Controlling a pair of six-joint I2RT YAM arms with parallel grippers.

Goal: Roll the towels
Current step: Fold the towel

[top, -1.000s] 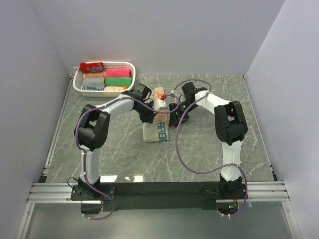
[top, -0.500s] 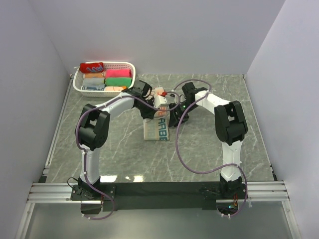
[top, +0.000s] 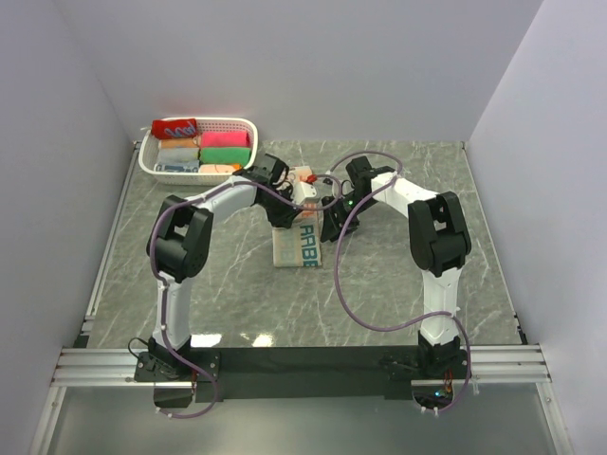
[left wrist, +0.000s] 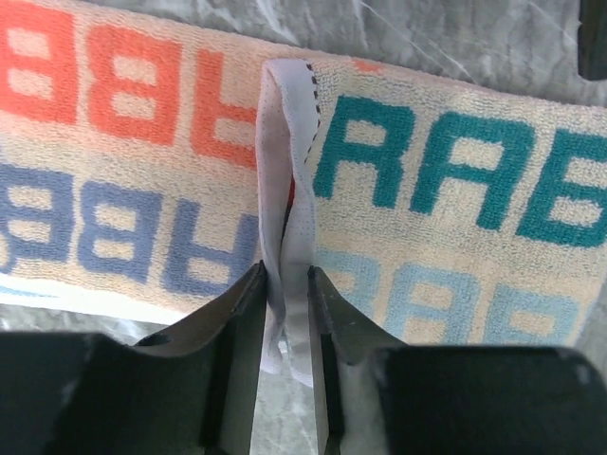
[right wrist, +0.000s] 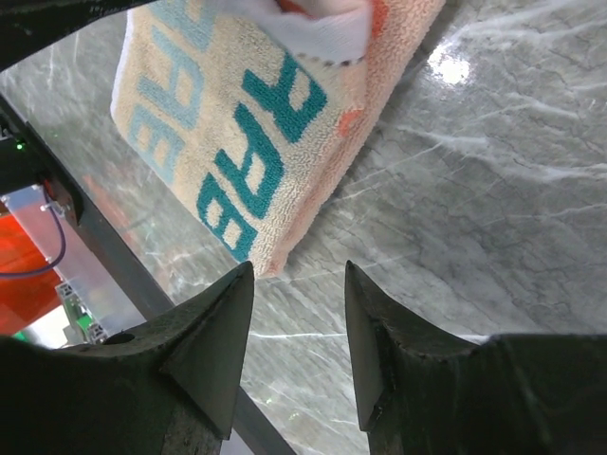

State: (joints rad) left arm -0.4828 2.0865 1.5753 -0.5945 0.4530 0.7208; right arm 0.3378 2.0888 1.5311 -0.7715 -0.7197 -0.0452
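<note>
The left gripper has its jaws narrow, one on each side of the cream towel's own pale hem, which stands up in a ridge across its middle. Whether the hem is pinched or only flanked cannot be told. The right gripper is moderately wide with nothing between its fingers. It hangs over bare table just beside the towel's long edge.

The towel carries blocky capitals. In the left wrist view the teal ones read "RAB", with orange-red letters beside them, among them two Bs. Paler blue letters run in a second row beneath. No writing can be made out on the hem; dark stitching runs along its edge.

The cloth is looped terry, cream in the middle, with a salmon-orange border along the side seen from the right wrist. It lies on the table between the two grippers, its near end flat and its far end flat too, only the middle raised.

A white, slotted plastic basket sits at the far left corner. It holds short rolls in green, pink, orange and blue, and a red towel with white print rests at its left end.

The table is grey-green stone-look with pale veins and a slight gloss. Plain pale walls close in three sides, metal rails run along the near edge, and purple cables loop from the arms.
</note>
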